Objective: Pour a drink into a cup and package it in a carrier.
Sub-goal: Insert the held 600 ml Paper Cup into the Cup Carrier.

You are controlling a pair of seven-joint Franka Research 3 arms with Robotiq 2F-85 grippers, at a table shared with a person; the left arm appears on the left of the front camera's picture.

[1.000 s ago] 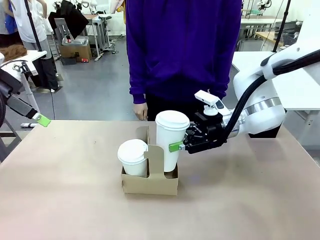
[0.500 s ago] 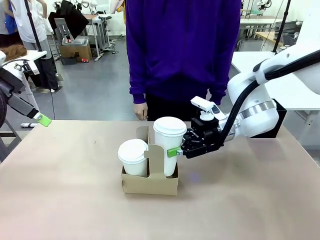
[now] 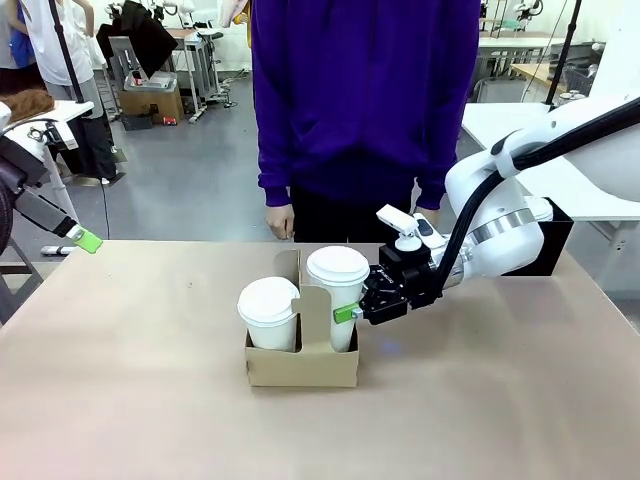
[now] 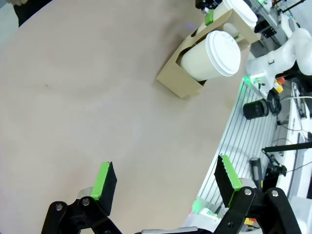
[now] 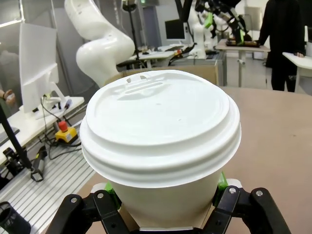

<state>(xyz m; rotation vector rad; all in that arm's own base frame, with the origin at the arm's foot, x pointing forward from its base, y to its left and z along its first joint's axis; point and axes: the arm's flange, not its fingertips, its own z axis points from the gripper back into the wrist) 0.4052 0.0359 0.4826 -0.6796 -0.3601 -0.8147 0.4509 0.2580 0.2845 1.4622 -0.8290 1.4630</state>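
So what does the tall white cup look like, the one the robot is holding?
The tall cup is plain white paper, narrower toward the bottom, with a white plastic lid that has a sip slot. It stands upright in the right-hand hole of the brown cardboard carrier, rising above it. The right gripper is shut on its side.

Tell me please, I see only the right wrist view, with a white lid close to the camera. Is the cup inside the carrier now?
Observer: Yes. In the front view the cup's lower part sits in the carrier, right of the divider, and the right end effector is shut on it.
Operator: Is the other hole free?
Observer: No, a short cup with a lid stands there.
Operator: And the left arm?
Observer: The left end effector is open and holds nothing, far from the carrier, over the table.
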